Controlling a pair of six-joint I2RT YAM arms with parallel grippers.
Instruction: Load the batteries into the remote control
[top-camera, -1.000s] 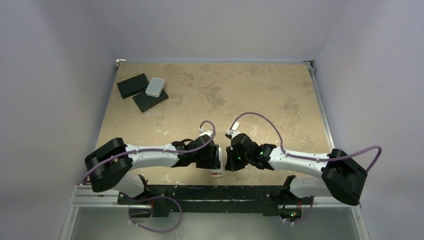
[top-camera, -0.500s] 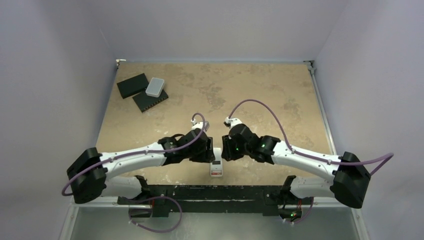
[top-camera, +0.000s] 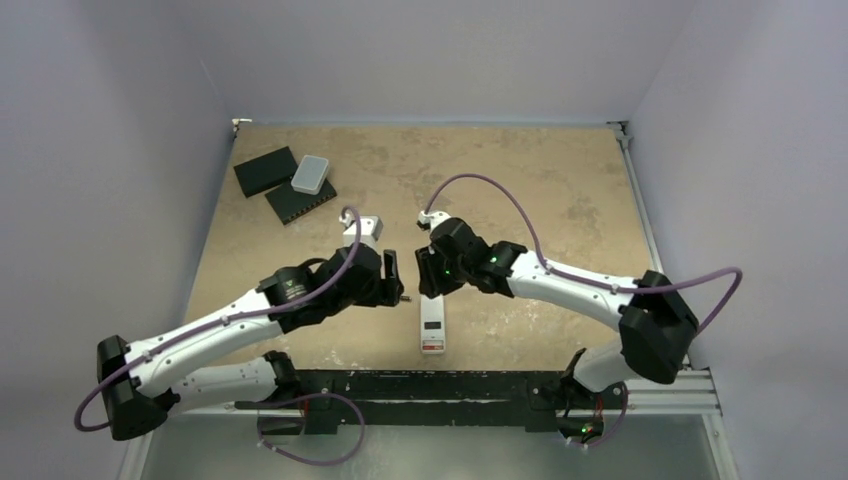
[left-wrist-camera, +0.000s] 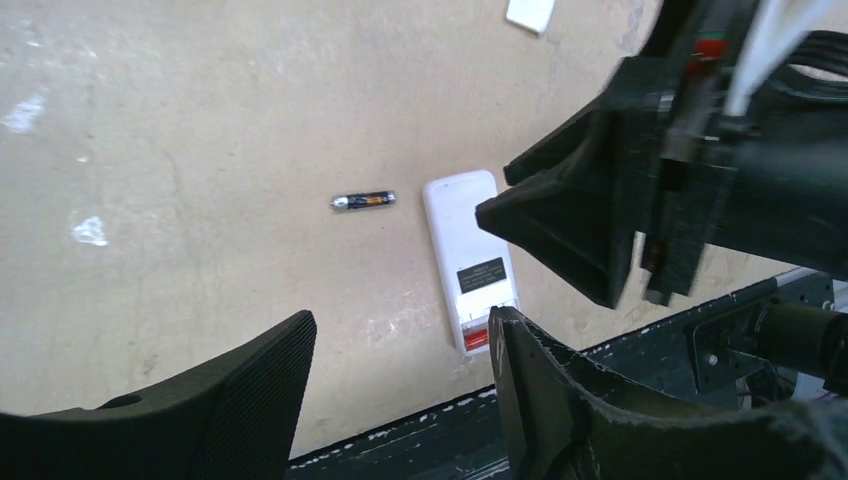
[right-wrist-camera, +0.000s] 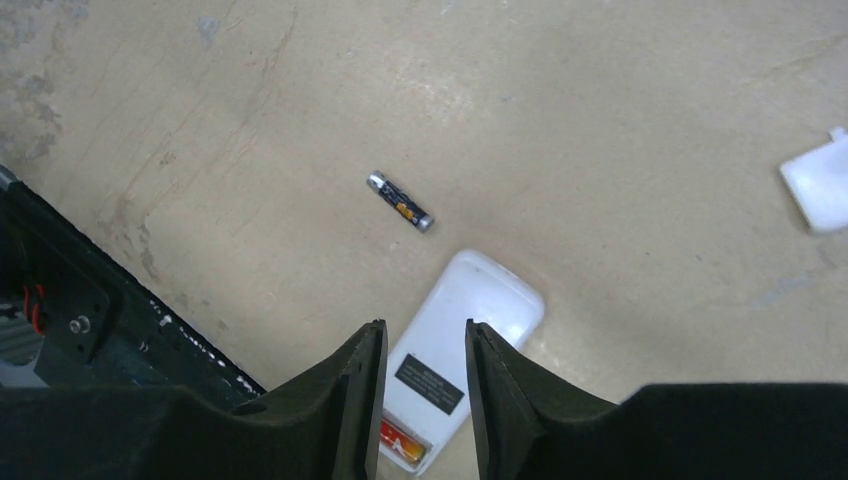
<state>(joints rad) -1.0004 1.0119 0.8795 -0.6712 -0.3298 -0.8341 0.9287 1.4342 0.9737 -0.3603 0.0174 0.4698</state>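
Observation:
The remote control (top-camera: 432, 325) lies back-up on the table by the near edge, its dark label (left-wrist-camera: 481, 274) showing. Its end compartment is open, with a reddish-orange battery (left-wrist-camera: 478, 338) (right-wrist-camera: 405, 441) in it. A dark battery (left-wrist-camera: 363, 201) (right-wrist-camera: 400, 203) (top-camera: 404, 298) lies loose beside the remote's rounded end. My left gripper (top-camera: 393, 277) (left-wrist-camera: 402, 320) hovers open and empty above the table. My right gripper (top-camera: 428, 278) (right-wrist-camera: 425, 328) hangs over the remote (right-wrist-camera: 455, 350), jaws a little apart and holding nothing.
A small white flat piece (left-wrist-camera: 530, 14) (right-wrist-camera: 815, 185) lies on the table beyond the remote. Two black slabs (top-camera: 265, 170) (top-camera: 300, 203) with a light grey box (top-camera: 311, 174) on them sit at the far left corner. A black rail (top-camera: 430, 385) runs along the near edge.
Both arms have risen and pulled back from the near edge, leaving the remote on the table. The right gripper has gone from shut to open and the left has widened.

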